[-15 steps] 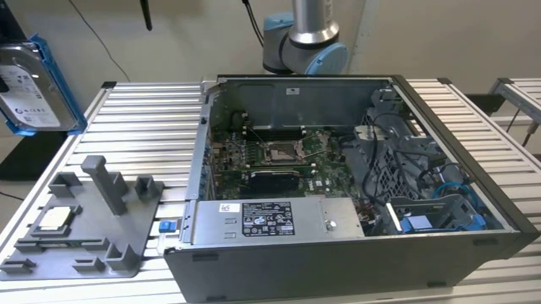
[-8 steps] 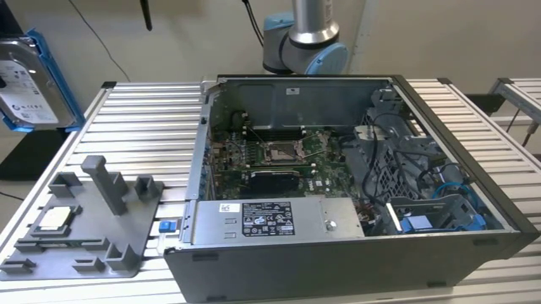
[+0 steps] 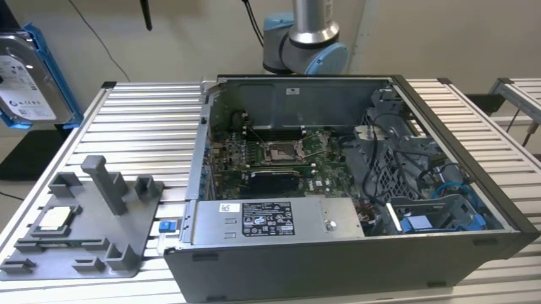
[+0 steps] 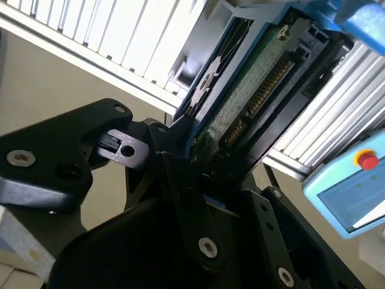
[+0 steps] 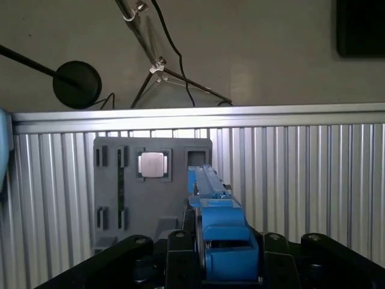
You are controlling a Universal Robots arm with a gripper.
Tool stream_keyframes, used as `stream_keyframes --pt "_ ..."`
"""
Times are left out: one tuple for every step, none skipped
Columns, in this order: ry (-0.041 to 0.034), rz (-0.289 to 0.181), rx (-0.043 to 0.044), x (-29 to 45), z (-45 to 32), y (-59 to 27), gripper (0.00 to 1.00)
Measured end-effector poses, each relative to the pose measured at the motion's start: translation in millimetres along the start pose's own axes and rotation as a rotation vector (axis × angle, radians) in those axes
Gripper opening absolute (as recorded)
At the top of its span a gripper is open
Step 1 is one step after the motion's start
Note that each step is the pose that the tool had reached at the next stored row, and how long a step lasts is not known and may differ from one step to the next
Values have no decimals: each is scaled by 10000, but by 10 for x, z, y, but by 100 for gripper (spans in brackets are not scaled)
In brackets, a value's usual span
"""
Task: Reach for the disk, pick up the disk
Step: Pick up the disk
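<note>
Pinching the disk (image 5: 207,186) edge-on, hand (image 5: 224,250) clamped on its faces, clear of table (image 3: 144,126)

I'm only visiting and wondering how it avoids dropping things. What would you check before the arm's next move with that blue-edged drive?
1. The disk sits between the pincer jaws: ok, its blue frame is clamped there in both wrist views.
2. The disk is off the table: ok, it hangs above it in the exterior view.
3. The disk is apart from the grey stand: ok.
4. The disk is apart from the open computer case: ok.
5. Grip firm enough to carry: cannot tell.
</note>
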State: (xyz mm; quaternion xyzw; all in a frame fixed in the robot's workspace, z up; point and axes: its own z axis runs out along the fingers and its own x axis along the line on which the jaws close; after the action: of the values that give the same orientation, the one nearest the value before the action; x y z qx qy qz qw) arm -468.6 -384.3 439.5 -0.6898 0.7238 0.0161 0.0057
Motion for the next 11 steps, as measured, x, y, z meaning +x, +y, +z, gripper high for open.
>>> stream_keyframes --pt "0 0 0 0 -10 0 0" --pt "0 -1 -1 0 -21 0 0" --pt "0 0 -1 -1 -30 1 0" --pt "1 0 -1 -1 -41 1 0" --pt "1 -1 -1 -1 -51 1 0" --pt "1 0 -1 -2 -62 1 0" --pt "0 0 0 -2 -75 1 0" --pt "0 0 0 -3 -87 1 0" --pt "0 0 0 -3 -101 2 0" --pt "0 0 0 -3 -115 2 0" --pt "1 0 -1 -4 -129 2 0"
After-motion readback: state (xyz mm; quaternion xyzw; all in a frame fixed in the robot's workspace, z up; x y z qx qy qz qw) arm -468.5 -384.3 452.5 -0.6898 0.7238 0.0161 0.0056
